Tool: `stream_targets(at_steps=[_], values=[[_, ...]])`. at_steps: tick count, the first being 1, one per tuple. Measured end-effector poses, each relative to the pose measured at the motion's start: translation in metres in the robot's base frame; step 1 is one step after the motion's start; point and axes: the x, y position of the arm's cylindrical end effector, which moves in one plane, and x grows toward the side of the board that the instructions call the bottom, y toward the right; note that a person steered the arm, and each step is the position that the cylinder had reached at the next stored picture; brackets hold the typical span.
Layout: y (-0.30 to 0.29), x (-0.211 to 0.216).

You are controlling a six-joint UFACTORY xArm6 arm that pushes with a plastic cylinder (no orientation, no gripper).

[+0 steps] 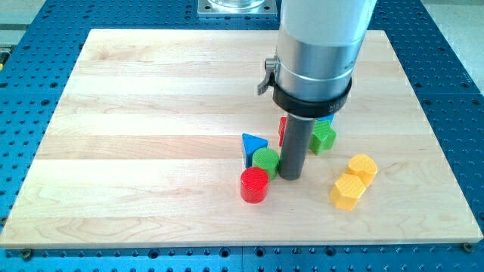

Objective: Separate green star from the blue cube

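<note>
On blue pegboard table (45,30): pale wooden board (151,113); no fingers, rod tip (289,177) beside green cylinder (265,159).

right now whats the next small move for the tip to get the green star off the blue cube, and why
Probably a short push toward the view's right. My tip sits beside the green cylinder, below-left of the green star. The blue cube shows only as a sliver above the star, seemingly touching it, so I'd swing up to the star's left side and nudge it away.
</note>
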Motion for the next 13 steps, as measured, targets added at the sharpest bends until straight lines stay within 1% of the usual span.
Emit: stream_targets(at_steps=[1, 2, 3, 4, 5, 6, 7, 8, 9, 10, 11, 12, 13], values=[[-0.022, 0.01], [-0.022, 0.01], [0.02, -0.021], [0.096, -0.058], [0.145, -0.083], [0.168, -0.099], [0.168, -0.164], [0.108, -0.162], [0.099, -0.137], [0.099, -0.122], [0.103, -0.154], [0.063, -0.172], [0.053, -0.131]])
